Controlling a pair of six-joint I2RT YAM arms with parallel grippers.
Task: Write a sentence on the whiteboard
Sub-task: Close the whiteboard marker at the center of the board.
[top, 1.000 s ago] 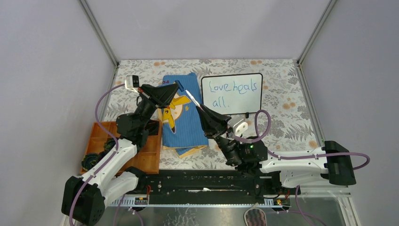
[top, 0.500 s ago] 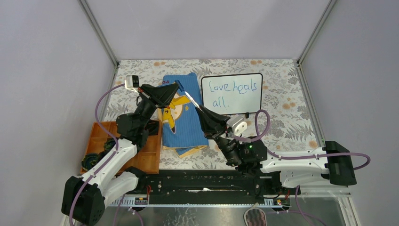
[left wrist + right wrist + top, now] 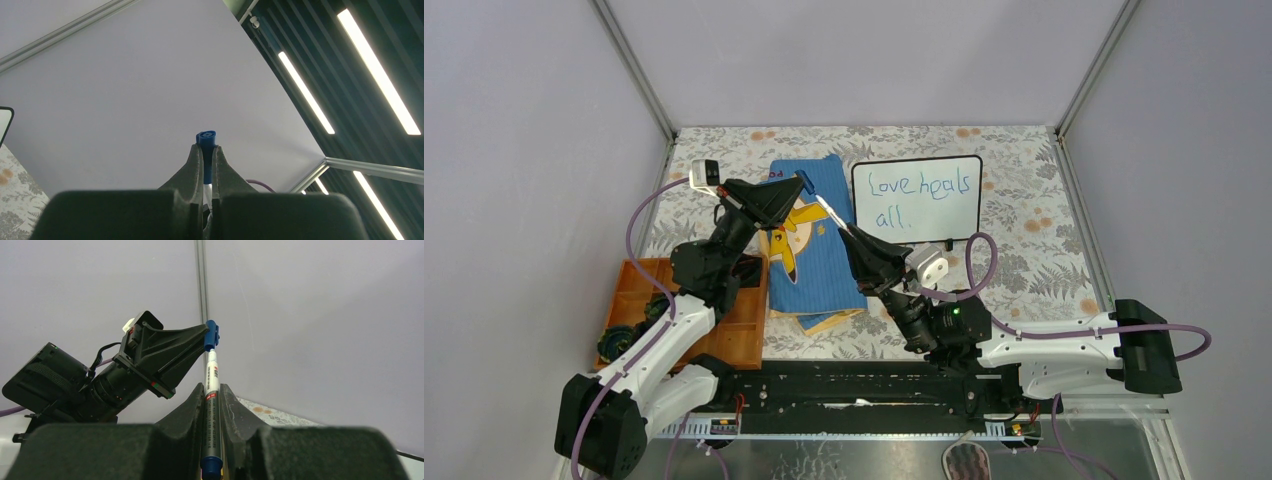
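Blue cap (image 3: pixel 206 137) is pinched in the fully closed left gripper (image 3: pixel 206 147). Marker (image 3: pixel 212 385) is clamped in the narrowly parted right gripper (image 3: pixel 212 390), tip just at the cap. Whiteboard (image 3: pixel 944 218), bearing the sentence (image 3: pixel 921 187), is set on the table's far side, just right of the blue cloth (image 3: pixel 824 265).

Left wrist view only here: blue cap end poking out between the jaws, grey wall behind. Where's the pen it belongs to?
Observer: The white marker pen with blue end is clamped in the right arm's jaws, pointing at your small blue plastic cap.
Operator: Gap?
Observer: The nib sits right at the cap's mouth in the right wrist view; whether it is seated, can't tell.
Operator: Board done?
Observer: The black-framed white whiteboard carries a blue handwritten sentence, "Love heals all", in two lines.
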